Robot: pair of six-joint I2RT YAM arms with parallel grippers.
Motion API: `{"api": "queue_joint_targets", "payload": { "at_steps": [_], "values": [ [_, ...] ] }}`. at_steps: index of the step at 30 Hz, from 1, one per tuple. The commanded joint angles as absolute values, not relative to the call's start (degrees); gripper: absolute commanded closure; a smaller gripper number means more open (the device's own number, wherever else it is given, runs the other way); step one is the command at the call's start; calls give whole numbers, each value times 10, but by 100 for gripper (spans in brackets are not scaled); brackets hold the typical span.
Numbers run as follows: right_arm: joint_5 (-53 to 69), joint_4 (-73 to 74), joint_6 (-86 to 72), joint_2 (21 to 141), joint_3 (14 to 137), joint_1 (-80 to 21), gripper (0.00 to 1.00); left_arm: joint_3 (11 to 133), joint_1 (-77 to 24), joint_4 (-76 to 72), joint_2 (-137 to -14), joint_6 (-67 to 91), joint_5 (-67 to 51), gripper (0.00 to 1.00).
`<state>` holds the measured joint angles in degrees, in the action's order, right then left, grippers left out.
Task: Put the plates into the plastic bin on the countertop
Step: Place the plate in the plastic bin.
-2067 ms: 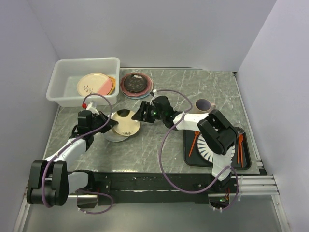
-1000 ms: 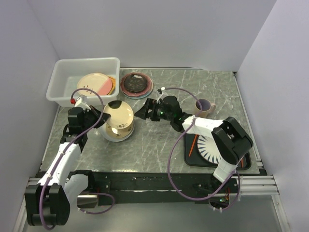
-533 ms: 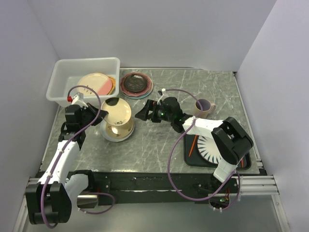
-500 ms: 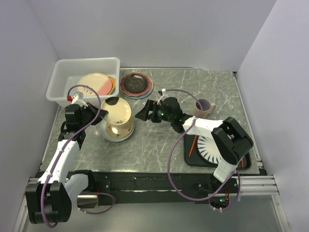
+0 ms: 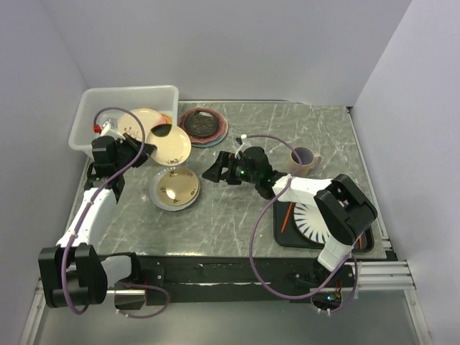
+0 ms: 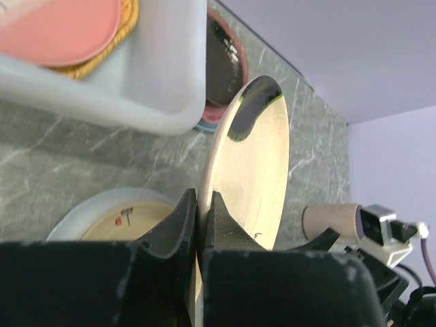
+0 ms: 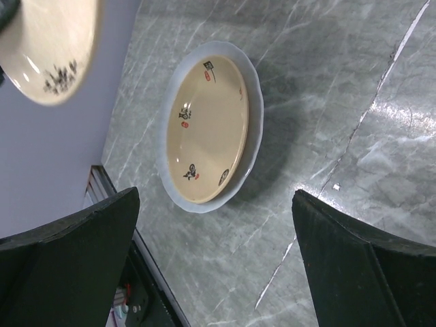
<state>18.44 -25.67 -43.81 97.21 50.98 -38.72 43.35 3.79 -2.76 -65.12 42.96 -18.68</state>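
Note:
The translucent plastic bin (image 5: pixel 93 100) stands at the countertop's (image 5: pixel 244 215) far left, with a pink plate (image 6: pixel 61 30) on an orange one (image 6: pixel 102 58) inside. My left gripper (image 5: pixel 144 149) is shut on the rim of a tan-gold plate (image 5: pixel 169 146), held tilted in the air by the bin's near right corner. In the left wrist view the left gripper (image 6: pixel 203 204) pinches that plate's (image 6: pixel 252 170) edge. Another tan plate (image 5: pixel 177 187) lies on a white plate (image 7: pixel 255 136) below. A dark pink-rimmed plate (image 5: pixel 203 124) lies right of the bin. My right gripper (image 5: pixel 215 172) is open and empty, right of the stack.
A black tray (image 5: pixel 284 233) at the near right holds a striped white plate (image 5: pixel 313 219) and orange utensils (image 5: pixel 357 219). A pink mug (image 5: pixel 304 158) stands behind the tray. Walls close in the left, back and right sides.
My left gripper has lifted the tan-gold plate off the stack and carried it up and back toward the bin. My right gripper has opened wider and stayed near the stack.

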Motion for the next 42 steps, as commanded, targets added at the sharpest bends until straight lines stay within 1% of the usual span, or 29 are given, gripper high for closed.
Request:
{"api": "queue_joint_targets", "payload": {
  "at_steps": [1, 7, 18, 30, 42],
  "values": [
    [178, -270, -425, 947, 505, -381, 0, 489, 42, -82, -671, 446, -202, 99],
    [183, -278, -428, 948, 497, -371, 0, 534, 45, -98, -721, 459, -210, 99],
    [197, -289, -432, 963, 493, -354, 0, 613, 53, -98, -789, 465, -171, 99],
    [213, -297, -432, 979, 490, -333, 0, 665, 100, -145, -911, 509, -175, 99],
    [222, -300, -432, 996, 494, -327, 0, 731, 133, -134, -1019, 525, -170, 99]
  ]
}}
